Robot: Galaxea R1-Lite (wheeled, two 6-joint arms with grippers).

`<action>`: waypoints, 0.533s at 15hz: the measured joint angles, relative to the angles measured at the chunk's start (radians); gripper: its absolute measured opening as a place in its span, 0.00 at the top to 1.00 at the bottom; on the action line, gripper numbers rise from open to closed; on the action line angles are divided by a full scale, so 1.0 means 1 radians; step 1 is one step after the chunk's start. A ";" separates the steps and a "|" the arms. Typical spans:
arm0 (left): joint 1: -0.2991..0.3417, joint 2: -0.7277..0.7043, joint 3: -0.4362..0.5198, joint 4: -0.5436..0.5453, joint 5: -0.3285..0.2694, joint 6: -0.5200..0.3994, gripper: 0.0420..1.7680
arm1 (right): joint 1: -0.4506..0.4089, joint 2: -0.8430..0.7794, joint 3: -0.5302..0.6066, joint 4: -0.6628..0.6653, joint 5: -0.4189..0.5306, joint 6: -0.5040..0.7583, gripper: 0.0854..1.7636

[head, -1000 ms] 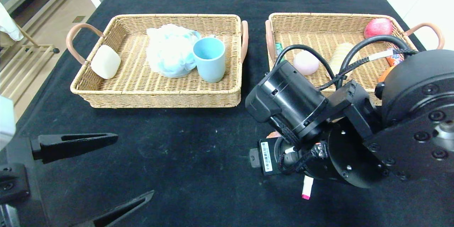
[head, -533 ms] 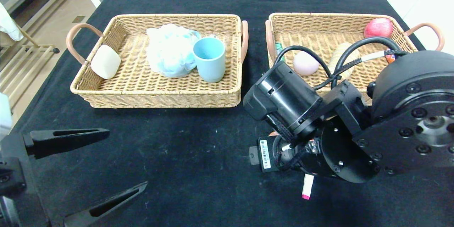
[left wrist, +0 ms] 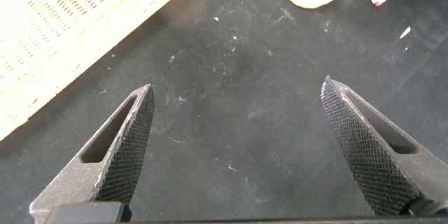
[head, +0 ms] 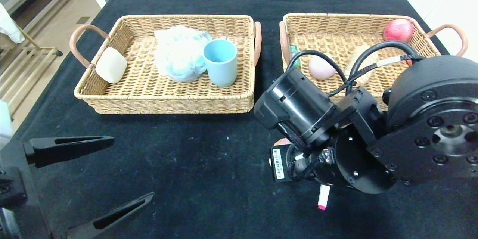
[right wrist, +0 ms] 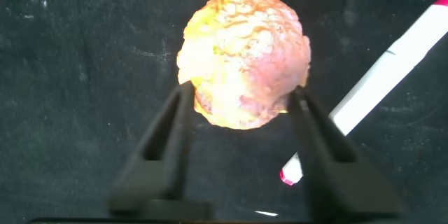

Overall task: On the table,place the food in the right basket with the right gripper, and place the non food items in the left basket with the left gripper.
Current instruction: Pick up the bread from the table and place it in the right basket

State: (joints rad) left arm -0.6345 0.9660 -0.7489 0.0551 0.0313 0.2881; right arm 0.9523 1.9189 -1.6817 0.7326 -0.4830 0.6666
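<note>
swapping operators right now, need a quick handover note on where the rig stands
Right end effector: down over the table in front of the right basket, fingers closing around a round orange-pink crusty food ball; firm grip not confirmed.
Left end effector: open, empty, hovering over bare black cloth at the near left.
Done: soap bar, blue bath pouf and blue cup sit in the left basket; red apple, pink egg-shaped item and a bread roll in the right basket.
Left: basket the food ball on the right; then the white pen with pink tip, lying beside it, goes left.
</note>
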 joint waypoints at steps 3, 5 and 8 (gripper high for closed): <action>0.002 0.000 0.002 0.000 0.000 0.000 0.03 | 0.001 0.002 0.004 -0.003 0.002 0.000 0.67; 0.003 0.000 0.003 0.000 0.000 0.000 0.03 | 0.000 0.002 0.007 -0.003 0.003 0.000 0.68; 0.003 0.001 0.004 0.000 0.000 0.000 0.03 | 0.000 0.003 0.009 -0.003 0.004 0.000 0.68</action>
State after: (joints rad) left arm -0.6317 0.9670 -0.7447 0.0547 0.0317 0.2885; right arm 0.9523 1.9219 -1.6726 0.7298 -0.4789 0.6666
